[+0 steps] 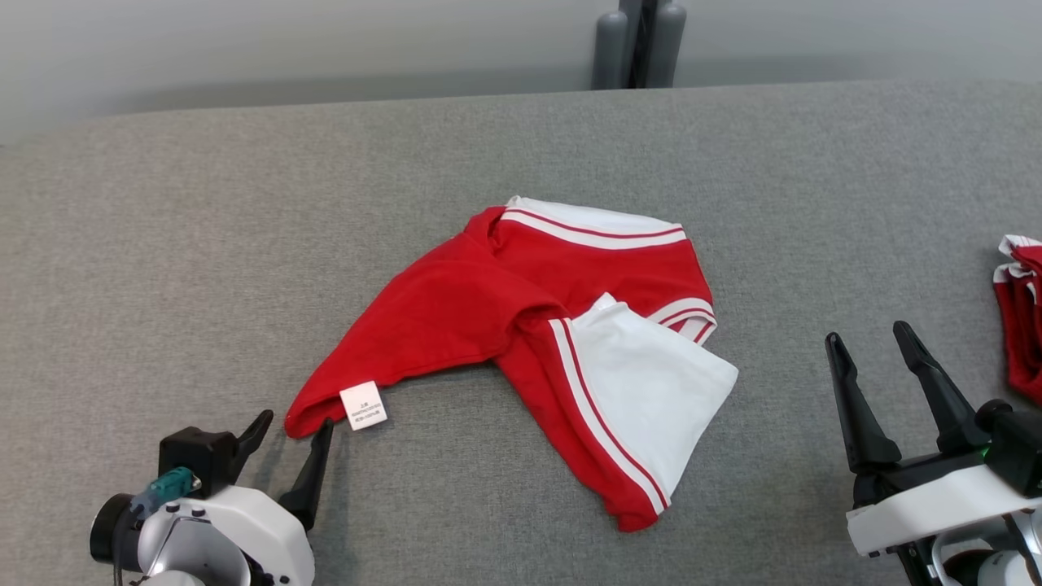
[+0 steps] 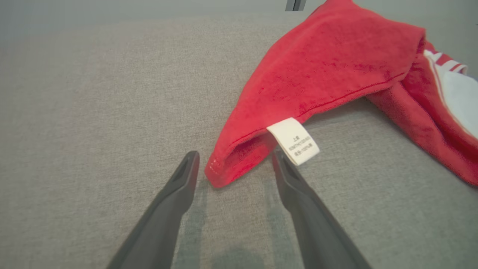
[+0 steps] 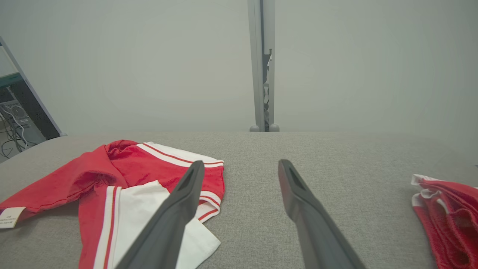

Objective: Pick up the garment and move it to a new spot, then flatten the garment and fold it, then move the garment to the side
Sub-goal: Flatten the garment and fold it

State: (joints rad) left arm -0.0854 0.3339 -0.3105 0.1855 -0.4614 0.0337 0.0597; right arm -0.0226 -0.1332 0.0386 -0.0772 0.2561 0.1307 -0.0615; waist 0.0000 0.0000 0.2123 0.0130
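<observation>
A red garment point(image 1: 521, 317) with white panels and striped trim lies crumpled on the grey table point(image 1: 163, 244). Its near-left corner carries a white care label point(image 1: 363, 404). My left gripper point(image 1: 297, 427) is open, its two fingertips straddling that red corner point(image 2: 224, 170) just beside the label point(image 2: 294, 140); contact cannot be told. My right gripper point(image 1: 871, 338) is open over bare table, well to the right of the garment point(image 3: 123, 179), with nothing between its fingers.
A second red and white garment point(image 1: 1022, 317) lies bunched at the table's right edge, also in the right wrist view point(image 3: 448, 213). A grey post point(image 1: 639, 41) stands behind the table's far edge. A wall lies beyond.
</observation>
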